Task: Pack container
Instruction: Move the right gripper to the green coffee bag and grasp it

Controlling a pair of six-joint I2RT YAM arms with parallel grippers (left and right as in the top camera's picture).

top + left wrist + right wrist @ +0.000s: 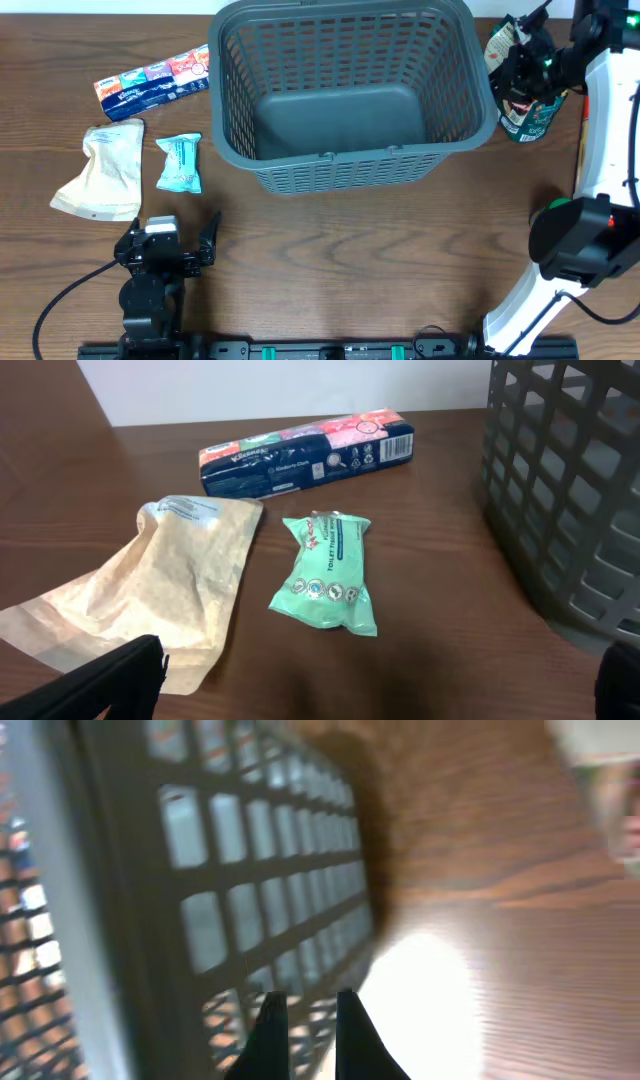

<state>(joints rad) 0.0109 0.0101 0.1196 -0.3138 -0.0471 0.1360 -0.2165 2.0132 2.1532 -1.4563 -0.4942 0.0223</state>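
Container (pixel 340 165) stands empty at the far middle of the counter (pixel 330 260) — packing not begun. Left gripper (pixel 172 240) is released near the green packet (pixel 180 162). Right gripper (pixel 305 1025) hovers by a bag (pixel 522 105), grasp indeterminate. Next move — secure one item and lift it over the rim.

**Brown Wood Table Beneath a White Wall**

A table (pixel 330 270) with a brown wood-grain top filled the overhead view, its grain running left to right. Light fell evenly from above, so shadows on the wood were short and soft. In the left wrist view a plain white wall (pixel 300 390) rose directly behind the table's far edge. The right wrist view was blurred. There a bright patch of glare (pixel 420 990) lay on the wood, with a dark shadow (pixel 385 840) just beyond it.
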